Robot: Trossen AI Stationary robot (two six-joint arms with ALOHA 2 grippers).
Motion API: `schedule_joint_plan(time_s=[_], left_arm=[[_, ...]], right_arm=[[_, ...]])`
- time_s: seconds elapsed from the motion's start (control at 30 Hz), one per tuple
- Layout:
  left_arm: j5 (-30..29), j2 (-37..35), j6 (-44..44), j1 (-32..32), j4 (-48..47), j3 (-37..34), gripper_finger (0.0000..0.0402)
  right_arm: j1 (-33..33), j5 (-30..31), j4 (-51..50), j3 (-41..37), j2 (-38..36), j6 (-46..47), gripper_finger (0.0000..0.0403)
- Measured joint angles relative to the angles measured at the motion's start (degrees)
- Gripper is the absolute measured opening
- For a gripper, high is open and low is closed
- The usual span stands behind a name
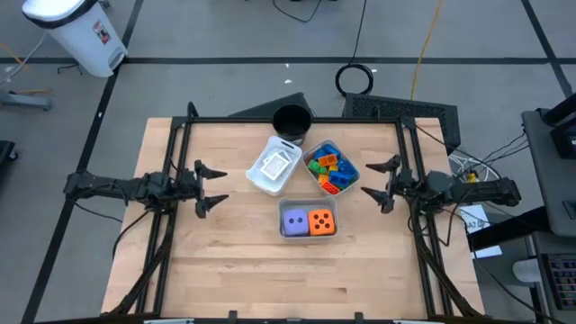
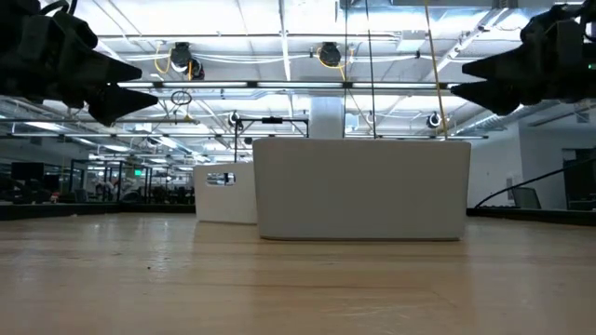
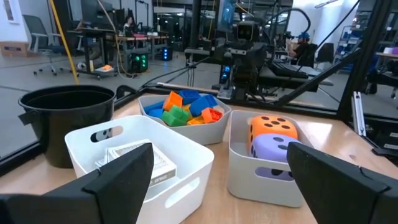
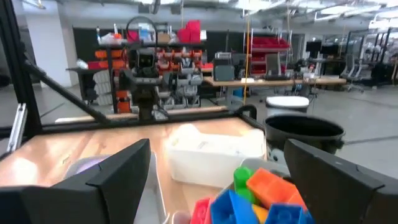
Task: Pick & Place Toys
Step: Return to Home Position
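My left gripper (image 1: 214, 187) hovers over the left side of the wooden worktop (image 1: 225, 270), fingers spread apart and holding nothing. Next, the white boxed packs of cards lie in the white plastic tray (image 1: 261, 184). The purple dotted die (image 1: 294, 220) and orange dotted die (image 1: 323, 221) sit in the near translucent grey tray (image 1: 309, 236). The small coloured plastic blocks (image 1: 329, 168) fill the far grey tray (image 1: 355, 171). My right gripper (image 1: 379, 179) hovers at the right, fingers apart and empty. I judge the sorting finished, with only parking the arms left.

From table height the nearest tray (image 2: 363, 191) hides every toy. In the right wrist view the blocks (image 4: 261, 196) run off the edge, and the purple die (image 4: 86, 165) is a blur behind a finger (image 4: 74, 199).
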Motion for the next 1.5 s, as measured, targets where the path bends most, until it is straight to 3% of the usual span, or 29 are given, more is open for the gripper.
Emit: schedule_joint_plan(time_s=[1.5], left_arm=[[-0.20, 0.11, 0.45, 0.00, -1.73, 0.07, 0.0374]], right_arm=[[0.00, 0.07, -1.38, -1.80, 0.20, -1.26, 0.0345]])
